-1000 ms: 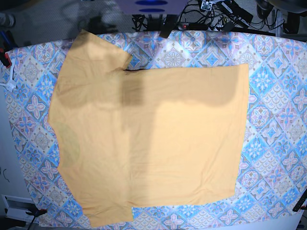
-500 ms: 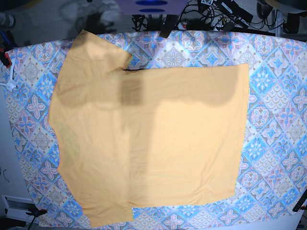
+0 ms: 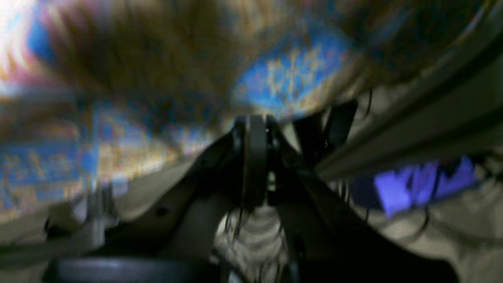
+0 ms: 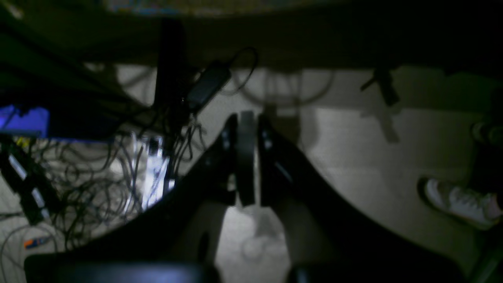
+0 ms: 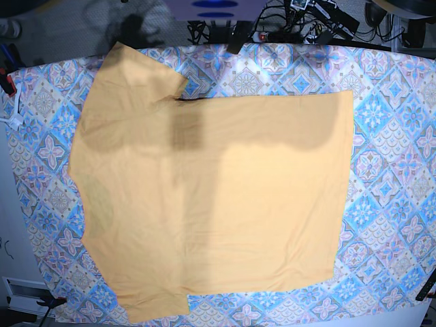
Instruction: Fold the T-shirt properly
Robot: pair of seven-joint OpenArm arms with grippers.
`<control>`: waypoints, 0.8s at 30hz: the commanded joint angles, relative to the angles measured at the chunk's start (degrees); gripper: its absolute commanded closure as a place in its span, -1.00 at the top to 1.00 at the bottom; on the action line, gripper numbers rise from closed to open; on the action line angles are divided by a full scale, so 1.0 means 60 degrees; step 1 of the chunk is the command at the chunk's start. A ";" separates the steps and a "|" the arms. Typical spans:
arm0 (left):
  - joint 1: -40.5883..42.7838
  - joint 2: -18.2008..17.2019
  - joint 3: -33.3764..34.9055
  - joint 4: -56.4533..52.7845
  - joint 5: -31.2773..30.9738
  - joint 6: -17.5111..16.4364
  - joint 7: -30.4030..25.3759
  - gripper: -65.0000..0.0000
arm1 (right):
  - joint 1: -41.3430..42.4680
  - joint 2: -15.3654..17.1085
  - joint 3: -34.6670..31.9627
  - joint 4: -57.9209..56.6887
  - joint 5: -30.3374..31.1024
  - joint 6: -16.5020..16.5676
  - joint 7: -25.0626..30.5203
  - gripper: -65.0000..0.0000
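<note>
Base view: T-shirt (image 5: 211, 197) spread flat on tile-patterned cloth (image 5: 395, 170), unfolded. Left gripper (image 3: 255, 129) and right gripper (image 4: 245, 118) both closed, empty, off the fabric. Next: reach a sleeve or hem edge.

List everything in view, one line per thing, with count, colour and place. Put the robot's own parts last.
T-shirt: one, yellow-orange, spread flat across the middle of the patterned cloth.
Patterned cloth: one, blue and pink tiles, covering the table under the shirt.
Cables: a tangle, dark, beyond the far table edge.
Shoe: one, white, on the floor.
Left gripper: one, black, shut, holding nothing.
Right gripper: one, black, shut, holding nothing, over the floor.
</note>
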 commanded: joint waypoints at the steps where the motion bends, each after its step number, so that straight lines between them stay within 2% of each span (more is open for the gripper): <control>1: 0.0182 -0.0013 0.0017 0.0086 -0.0061 0.0002 -0.0385 -1.00 | -0.0264 0.0140 0.0012 0.0167 0.0078 -0.0034 0.0297 -0.97; 12: 0.0240 -0.0013 0.0017 0.0116 -0.0061 0.0002 -0.1645 -1.00 | -0.0820 0.0140 0.0086 0.1617 0.0093 -0.0034 0.0327 -0.97; 18: 0.0650 -0.0145 0.0017 0.1214 0.0144 0.0002 -0.1718 -1.00 | -0.1069 0.0140 0.0086 0.2218 0.0093 -0.0034 0.0327 -0.97; 24: 0.0797 -0.0145 -0.0042 0.1346 0.0525 0.0016 -0.1762 -1.00 | -0.1289 0.0140 0.0100 0.2541 0.0093 -0.0034 0.0356 -0.97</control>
